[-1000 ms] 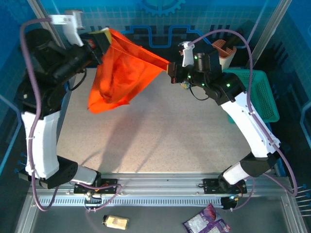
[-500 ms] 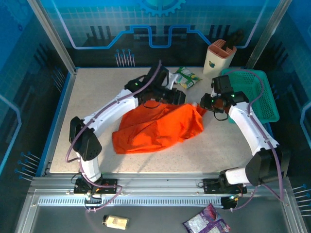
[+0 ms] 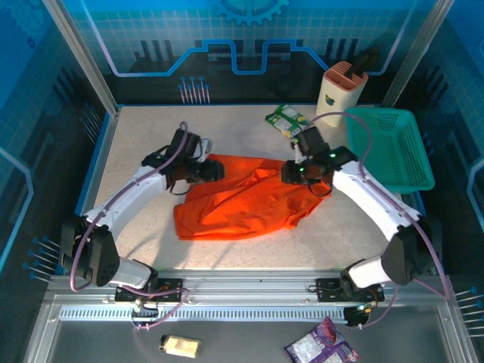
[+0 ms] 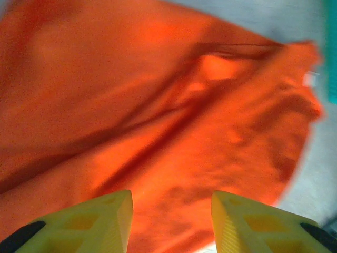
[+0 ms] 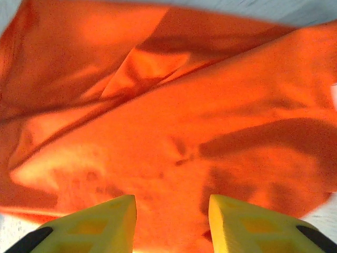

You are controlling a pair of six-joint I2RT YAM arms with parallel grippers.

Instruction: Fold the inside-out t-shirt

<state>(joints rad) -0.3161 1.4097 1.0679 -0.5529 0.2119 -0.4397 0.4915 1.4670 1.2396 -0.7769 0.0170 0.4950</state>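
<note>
Since a second ago, the orange t-shirt (image 3: 242, 206) has been brought down from mid-air and laid on the table (image 3: 136, 136), where it is seen as a rumpled heap between the two arms. It has been let go: the left gripper (image 4: 171, 199) and the right gripper (image 5: 172, 203) are held over the cloth with fingers parted and nothing between them. No fold is judged to have been made yet; flattening and all the folding are left.

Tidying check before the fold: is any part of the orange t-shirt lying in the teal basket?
No, the t-shirt lies crumpled on the table, apart from the basket at the right.
</note>
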